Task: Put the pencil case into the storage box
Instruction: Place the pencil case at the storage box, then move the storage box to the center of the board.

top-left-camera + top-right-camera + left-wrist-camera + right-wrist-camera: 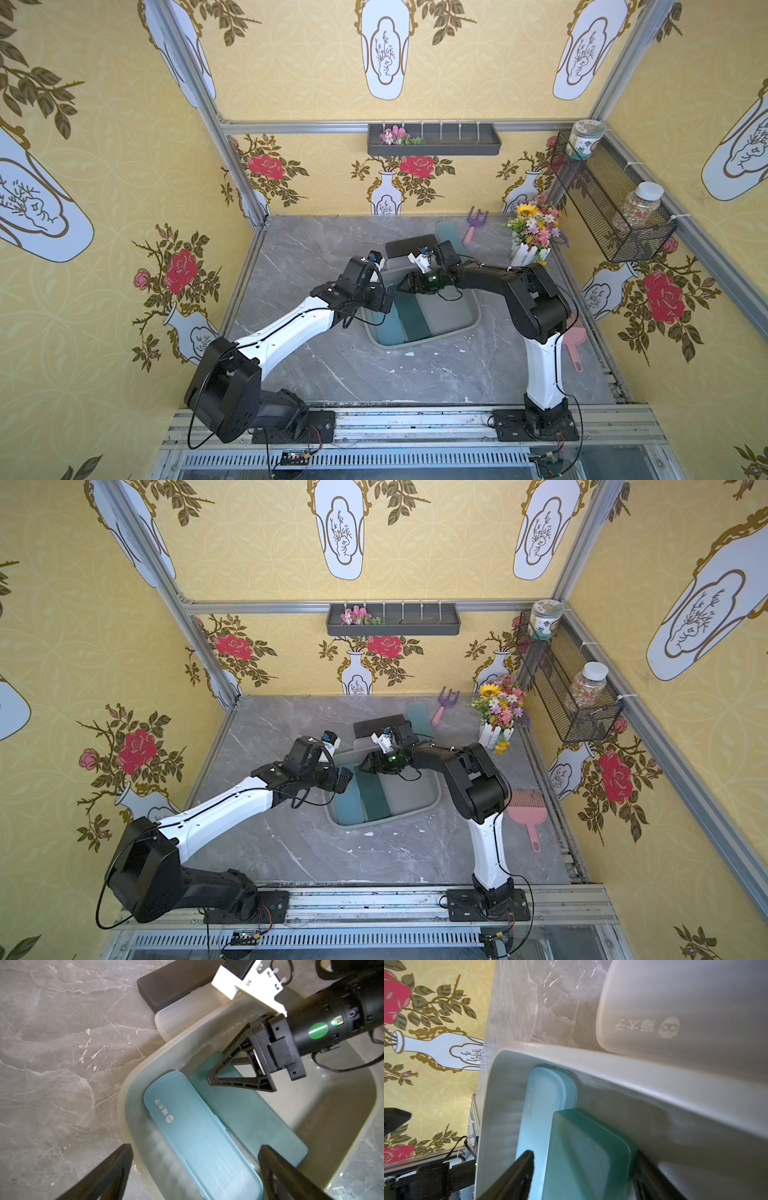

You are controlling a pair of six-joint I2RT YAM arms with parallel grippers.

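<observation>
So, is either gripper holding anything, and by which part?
Nothing looks held. The left gripper hangs open over the light blue case; the right gripper is spread around the end of the darker teal case in the storage box.

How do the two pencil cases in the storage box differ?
The light blue pencil case is paler than the teal pencil case. The blue one shows white lettering; the teal shows none. The blue lies along the storage box wall, the teal inward. Both lie side by side.
</observation>
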